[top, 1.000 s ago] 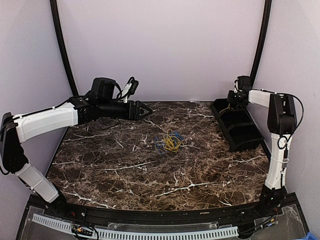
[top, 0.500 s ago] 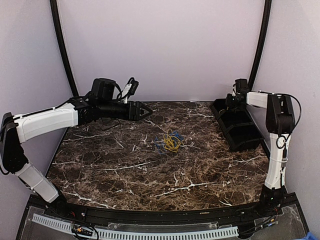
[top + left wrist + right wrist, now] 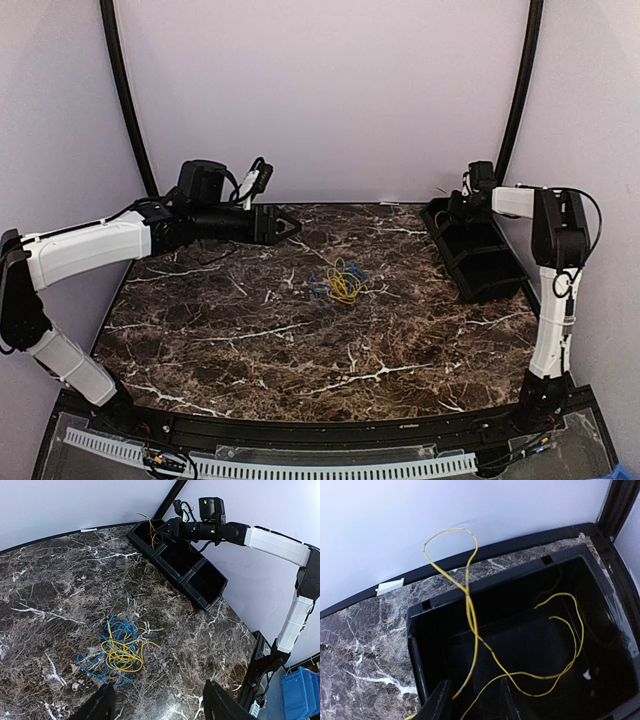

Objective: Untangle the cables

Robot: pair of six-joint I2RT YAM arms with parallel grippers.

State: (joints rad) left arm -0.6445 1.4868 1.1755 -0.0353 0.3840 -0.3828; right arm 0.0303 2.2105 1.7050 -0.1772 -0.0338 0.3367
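Hovering with fingers parted, your right gripper (image 3: 472, 692) sits over the end compartment of the black bin (image 3: 415, 645), one yellow cable (image 3: 470, 610) running loose between them into it. That cable looks sorted. The blue-and-yellow tangle (image 3: 117, 650) in the middle of the table (image 3: 250, 340) is yet to do. Your left gripper (image 3: 157, 702), spread and empty, reaches out level above the far left.
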